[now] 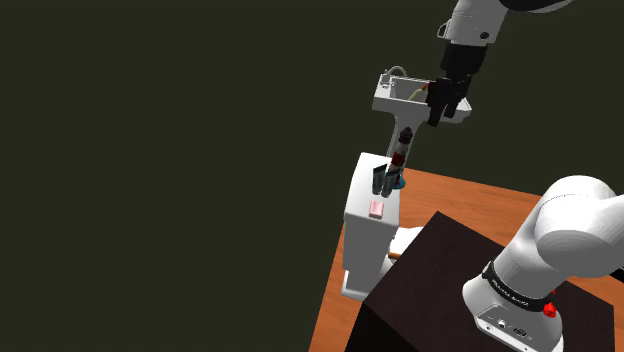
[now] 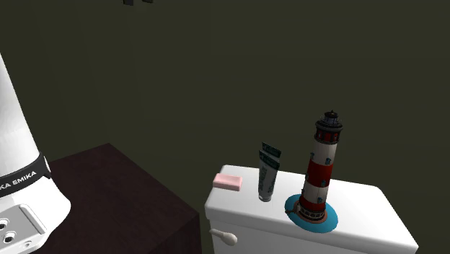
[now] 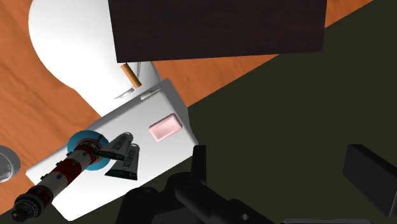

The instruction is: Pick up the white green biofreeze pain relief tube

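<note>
Gripper (image 3: 280, 160) seen with fingers spread apart, nothing clasped, positioned high and well apart from toilet tank (image 2: 360, 206). Dark green and grey tube (image 2: 267, 173) stood upright on tank lid, between pink soap (image 2: 228, 181) and lighthouse figurine (image 2: 322, 169), touched by neither.

The arm (image 1: 575, 235) is glossy white, with rounded, bulbous links and dark joints. A black band (image 2: 21, 177) rings one link, lettered "KA EMIKA" in white. Beneath it sits a white flange (image 1: 500, 318) with small round sockets (image 2: 9, 237) and a red dot (image 1: 549, 309). The hand (image 3: 280, 162) is all black.
</note>
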### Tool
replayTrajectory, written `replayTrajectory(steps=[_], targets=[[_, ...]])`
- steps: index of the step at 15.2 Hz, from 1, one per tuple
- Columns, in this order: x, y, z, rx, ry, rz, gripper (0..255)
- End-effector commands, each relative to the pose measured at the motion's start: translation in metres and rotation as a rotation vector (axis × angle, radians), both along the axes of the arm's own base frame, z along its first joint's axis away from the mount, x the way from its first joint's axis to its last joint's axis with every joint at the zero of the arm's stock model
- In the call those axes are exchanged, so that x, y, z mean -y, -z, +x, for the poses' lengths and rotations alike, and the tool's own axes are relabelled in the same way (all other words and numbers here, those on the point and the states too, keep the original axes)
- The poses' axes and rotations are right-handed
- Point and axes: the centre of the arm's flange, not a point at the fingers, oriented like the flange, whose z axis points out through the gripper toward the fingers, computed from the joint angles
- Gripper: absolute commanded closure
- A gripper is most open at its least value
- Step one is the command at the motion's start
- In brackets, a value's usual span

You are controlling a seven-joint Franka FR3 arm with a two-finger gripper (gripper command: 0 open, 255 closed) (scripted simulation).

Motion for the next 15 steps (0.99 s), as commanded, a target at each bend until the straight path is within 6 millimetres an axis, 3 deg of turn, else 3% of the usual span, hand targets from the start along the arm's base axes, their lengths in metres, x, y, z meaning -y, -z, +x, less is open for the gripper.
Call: replayTrajectory(steps=[1,15], targets=[[0.0,0.0,0.0,0.0,0.0,0.0,0],[0.126,0.128,0.025,0.005,-0.334,-0.01,0]])
